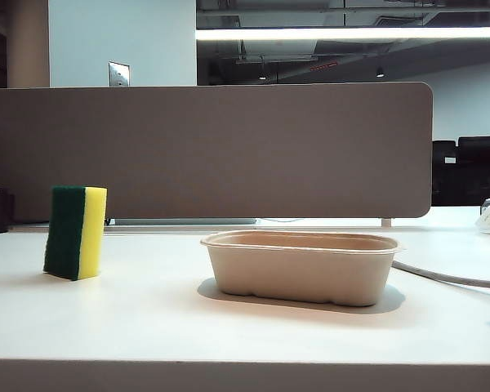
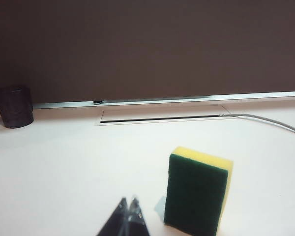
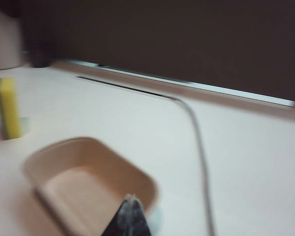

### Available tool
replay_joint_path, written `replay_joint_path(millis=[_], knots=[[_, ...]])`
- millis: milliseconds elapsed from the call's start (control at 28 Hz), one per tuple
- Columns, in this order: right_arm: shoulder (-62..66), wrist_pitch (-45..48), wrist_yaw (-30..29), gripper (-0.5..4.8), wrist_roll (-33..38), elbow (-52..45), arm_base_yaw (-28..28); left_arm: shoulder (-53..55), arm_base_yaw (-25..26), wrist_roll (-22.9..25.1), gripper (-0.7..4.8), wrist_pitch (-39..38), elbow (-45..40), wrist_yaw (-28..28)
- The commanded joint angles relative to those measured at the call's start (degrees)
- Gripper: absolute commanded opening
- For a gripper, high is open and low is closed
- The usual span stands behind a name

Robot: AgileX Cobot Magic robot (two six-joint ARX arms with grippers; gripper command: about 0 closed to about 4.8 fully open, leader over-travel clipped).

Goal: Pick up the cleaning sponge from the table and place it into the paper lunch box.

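Sponge [image 1: 76, 232] on end, box [image 1: 302, 266] empty; both grippers unloaded.
Sponge stands upright on table [image 1: 147, 318] at 9 o'clock of the box, well apart, green face exposed, its upright stance probably easing a side pinch. Left gripper [image 2: 128, 212], fingers together, sits near it; right gripper [image 3: 131, 211], fingers together, is well away from the box. Cable [image 1: 449, 276] trails at 3 o'clock.

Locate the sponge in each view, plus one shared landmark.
Exterior view: sponge stands on edge, left of the box.
Left wrist view: close ahead of the shut left gripper.
Right wrist view: blurred yellow block beyond the box.
Shared landmark: grey cable on the table.
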Motion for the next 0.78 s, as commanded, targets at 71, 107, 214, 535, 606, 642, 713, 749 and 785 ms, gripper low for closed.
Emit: replay_joint_path(millis=[71, 107, 214, 535, 606, 642, 713, 749, 785], knots=[[3.0, 0.7, 0.1, -0.05, -0.1, 0.0, 4.7, 0.0, 0.0, 0.1, -0.05, 0.7, 0.1, 0.2], [3.9, 0.7, 0.1, -0.05, -0.1, 0.0, 5.5, 0.0, 0.0, 0.1, -0.05, 0.7, 0.1, 0.2], [7.0, 0.7, 0.1, -0.05, -0.1, 0.0, 7.3, 0.0, 0.0, 0.1, -0.05, 0.7, 0.1, 0.2], [13.6, 0.6, 0.1, -0.05, -0.1, 0.0, 7.1, 0.0, 0.0, 0.1, -0.05, 0.7, 0.1, 0.2], [13.6, 0.7, 0.1, -0.05, -0.1, 0.0, 7.1, 0.0, 0.0, 0.1, -0.05, 0.7, 0.1, 0.2], [13.6, 0.7, 0.1, -0.05, -0.1, 0.0, 7.1, 0.0, 0.0, 0.1, -0.05, 0.7, 0.1, 0.2], [13.6, 0.7, 0.1, -0.05, -0.1, 0.0, 7.1, 0.0, 0.0, 0.1, -0.05, 0.7, 0.1, 0.2], [13.6, 0.7, 0.1, -0.05, -0.1, 0.0, 7.1, 0.0, 0.0, 0.1, -0.05, 0.7, 0.1, 0.2], [13.6, 0.7, 0.1, -0.05, -0.1, 0.0, 7.1, 0.0, 0.0, 0.1, -0.05, 0.7, 0.1, 0.2]])
